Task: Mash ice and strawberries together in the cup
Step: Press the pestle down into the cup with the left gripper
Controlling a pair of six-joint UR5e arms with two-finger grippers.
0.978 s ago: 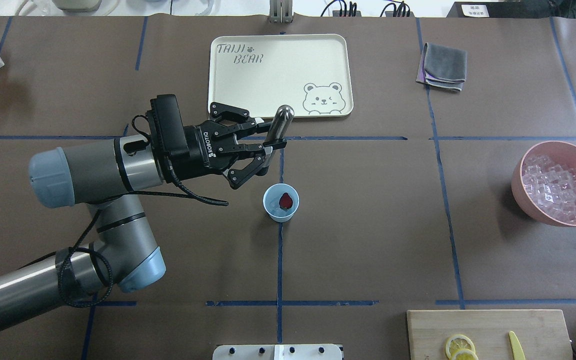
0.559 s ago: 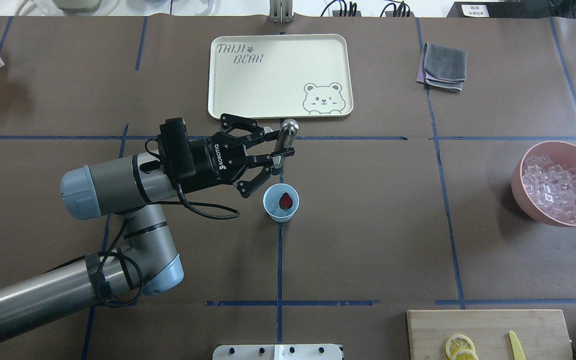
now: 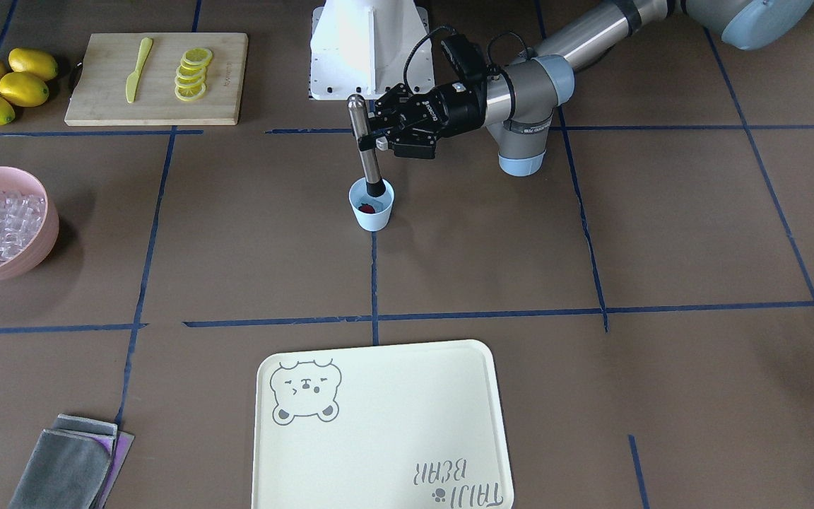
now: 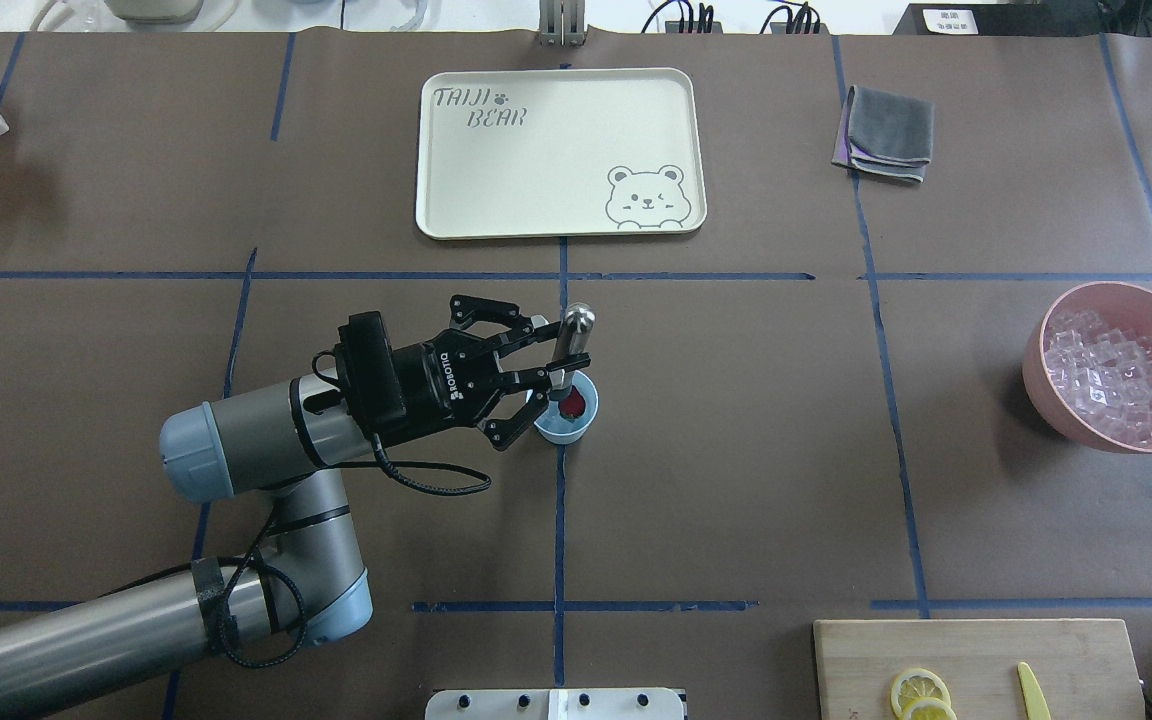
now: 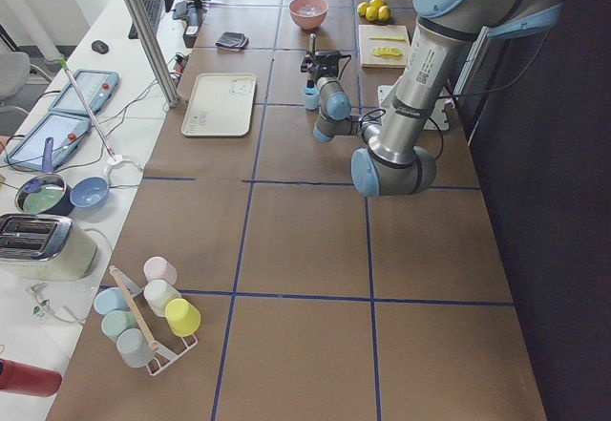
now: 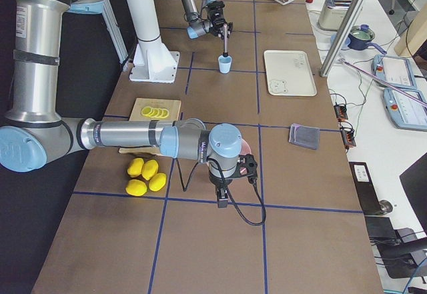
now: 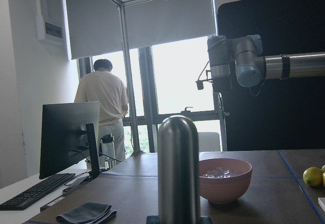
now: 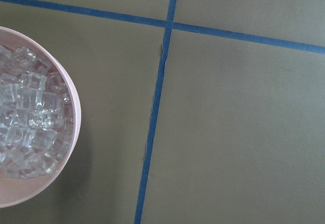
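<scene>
The light blue cup (image 4: 564,428) stands at the table's middle and also shows in the front view (image 3: 373,215). One small red strawberry (image 4: 576,402) lies inside it. My left gripper (image 4: 556,355) is shut on an upright steel muddler (image 4: 576,325), whose lower end dips into the cup's mouth (image 3: 376,189). The muddler's top stands in the lower middle of the left wrist view (image 7: 179,168). Clear ice pieces (image 4: 1106,375) fill the pink bowl (image 4: 1041,385) at the right. I cannot tell if ice lies in the cup. My right gripper (image 6: 223,197) hangs near the bowl; it is open.
A cream bear tray (image 4: 561,150) lies behind the cup. A grey cloth (image 4: 886,130) is at the back right. A cutting board (image 4: 976,665) with lemon slices and a yellow knife is at the front right. Whole lemons (image 3: 8,81) sit beside it.
My left arm has drawn back toward the robot and lowered, carrying the muddler from near the tray's front edge to the cup, where its end now sits inside the mouth.
</scene>
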